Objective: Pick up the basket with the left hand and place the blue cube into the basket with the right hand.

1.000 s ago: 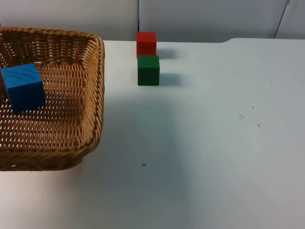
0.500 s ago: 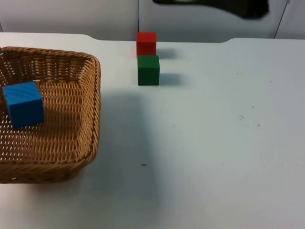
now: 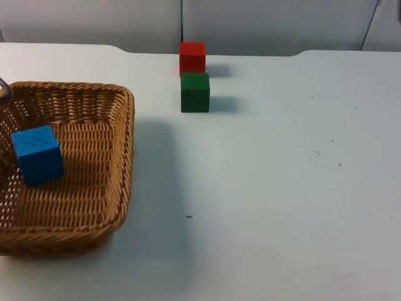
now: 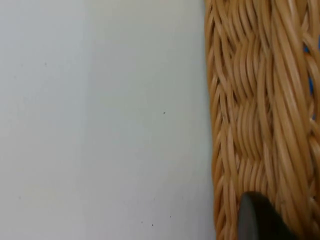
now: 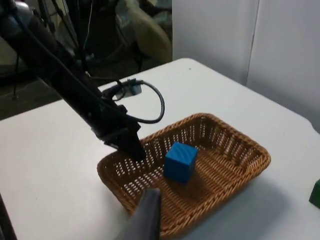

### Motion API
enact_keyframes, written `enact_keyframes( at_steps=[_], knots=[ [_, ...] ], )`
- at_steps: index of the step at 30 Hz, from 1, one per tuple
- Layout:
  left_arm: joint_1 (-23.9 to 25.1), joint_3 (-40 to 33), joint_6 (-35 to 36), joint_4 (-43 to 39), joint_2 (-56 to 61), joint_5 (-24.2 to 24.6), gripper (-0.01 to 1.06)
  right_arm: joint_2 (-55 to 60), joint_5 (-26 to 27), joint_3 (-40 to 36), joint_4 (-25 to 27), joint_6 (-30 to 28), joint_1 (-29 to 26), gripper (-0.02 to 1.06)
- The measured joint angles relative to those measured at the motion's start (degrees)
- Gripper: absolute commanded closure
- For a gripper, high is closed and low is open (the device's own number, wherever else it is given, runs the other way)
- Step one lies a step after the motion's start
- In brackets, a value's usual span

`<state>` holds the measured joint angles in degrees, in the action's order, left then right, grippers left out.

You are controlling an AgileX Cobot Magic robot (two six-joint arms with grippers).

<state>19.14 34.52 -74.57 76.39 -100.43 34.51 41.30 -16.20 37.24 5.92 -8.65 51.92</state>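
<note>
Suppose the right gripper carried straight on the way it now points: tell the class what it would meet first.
Probably the basket. In the right wrist view its fingertip aims at the basket's near rim, with the blue cube lying just beyond inside. Depth is hard to judge, so the rim is only the likely first contact.

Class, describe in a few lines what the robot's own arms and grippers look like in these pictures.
The left arm is a slim black limb of tube-like jointed links. It ends in the black left gripper, at the rim of the wicker basket. Its fingertip is black, rounded and matte. Of the right gripper, one dark tapering finger shows, without markings.
</note>
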Motion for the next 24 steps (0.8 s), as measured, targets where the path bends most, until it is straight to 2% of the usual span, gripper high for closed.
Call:
enact_keyframes(
  at_steps=[6, 10, 12, 15, 16, 20, 21, 24],
  knots=[
    [0.0, 0.0, -0.3, 0.0, -0.2, -0.9, 1.05, -8.5, -2.7, -0.4, 0.0, -0.1, 0.0, 0.15],
    [0.0, 0.0, -0.4, 0.0, -0.3, -1.9, 1.00, -11.4, -4.7, -0.4, 0.0, -0.1, 0.0, 0.15],
    [0.0, 0.0, -0.4, 0.0, -0.3, -2.4, 0.90, -12.0, -6.4, -0.4, 0.0, -0.1, 0.0, 0.15],
    [0.0, 0.0, -0.4, -0.1, -0.3, -3.2, 0.68, -12.1, -7.8, -0.4, 0.0, -0.1, 0.0, 0.15],
    [0.0, 0.0, -0.4, -0.1, -0.3, -3.6, 0.68, -12.1, -8.6, -0.4, -0.2, -0.1, 0.0, 0.15],
    [0.0, 0.0, -0.4, -0.1, -0.3, -4.5, 0.35, -12.1, -10.0, -0.4, -0.8, -0.1, 0.0, 0.15],
    [0.0, 0.0, -0.4, -0.1, -0.3, -4.5, 0.35, -12.1, -10.1, -0.4, -0.9, -0.1, 0.0, 0.15],
    [0.0, 0.1, -0.4, -0.4, -0.3, -4.3, 0.26, -12.1, -10.3, -0.4, -1.2, -0.1, 0.0, 0.15]
  ],
)
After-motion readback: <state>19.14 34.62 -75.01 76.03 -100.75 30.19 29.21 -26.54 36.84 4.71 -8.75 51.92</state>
